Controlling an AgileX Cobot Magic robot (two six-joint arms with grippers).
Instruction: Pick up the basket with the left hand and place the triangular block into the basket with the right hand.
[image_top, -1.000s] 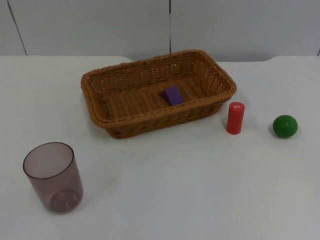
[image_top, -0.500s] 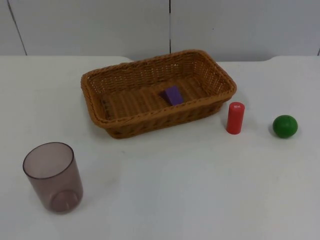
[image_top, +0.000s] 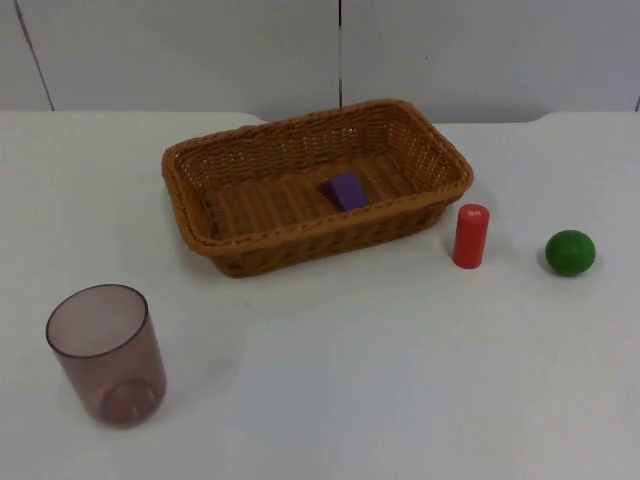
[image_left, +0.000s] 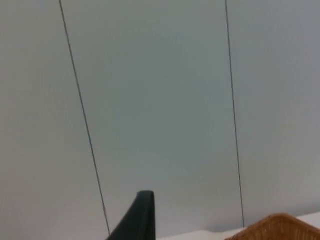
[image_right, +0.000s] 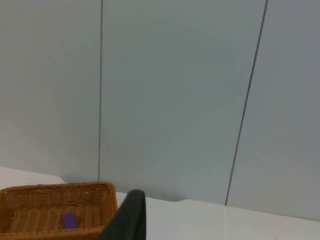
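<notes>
One wicker basket (image_top: 250, 165), one purple triangular block (image_top: 345, 190) inside it, one red cylinder (image_top: 470, 236), one green ball (image_top: 570, 252), one translucent cup (image_top: 105, 353) at lower left

Fixed top view looking down and forward over worktop (image_top: 400, 380), wrist views facing partition wall (image_left: 160, 100), all sharing basket (image_top: 315, 185)

wicker basket (image_top: 215, 170) at mid-table, walls raised on all sides, open from above; purple block (image_top: 345, 190) on its floor, apart from every wall. red cylinder (image_top: 470, 236) upright just beside the basket's right end, a narrow gap between; green ball (image_top: 570, 252) further right, apart. tinted cup (image_top: 106, 352) upright, well apart from the basket. left fingertip (image_left: 137, 217) and right fingertip (image_right: 129, 215) face the partition wall (image_top: 450, 50), basket beyond them.
</notes>
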